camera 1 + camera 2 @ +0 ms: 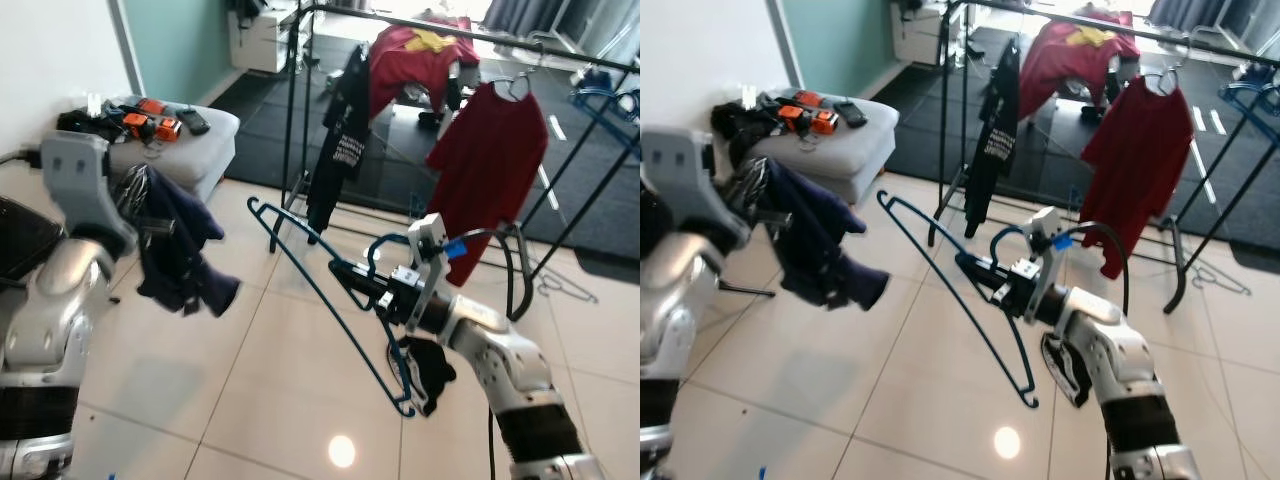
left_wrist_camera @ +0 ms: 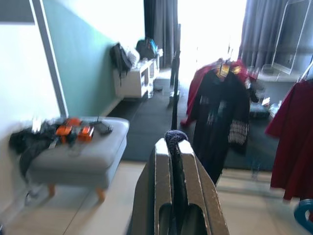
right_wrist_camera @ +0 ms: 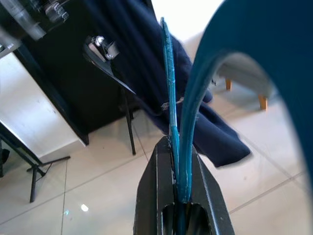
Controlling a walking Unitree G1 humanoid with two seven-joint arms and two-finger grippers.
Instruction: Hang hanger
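Right gripper (image 1: 352,275) is clamped shut on the blue hanger (image 1: 318,282), pinching the wire close to where the hook rises; we see the wire running straight between the black fingers (image 3: 168,196) in the right wrist view. We hold the hanger out over the tiled floor (image 1: 250,400), well apart from the black clothes rack (image 1: 470,30) behind it, with its near corner tipped down toward the floor. Left gripper (image 2: 173,166) is closed on a dark blue garment (image 1: 175,245), which hangs from it beside the grey ottoman (image 1: 190,150).

For the step in hand, we judge the following:
1. Level the hanger so the hook points up.
2. Approach the rail at a free stretch between the black shirt (image 1: 340,140) and the red shirt (image 1: 490,160).
3. Carry the hook over the rail, then lower until the rail takes the weight.
4. Release only once the hook is seated.
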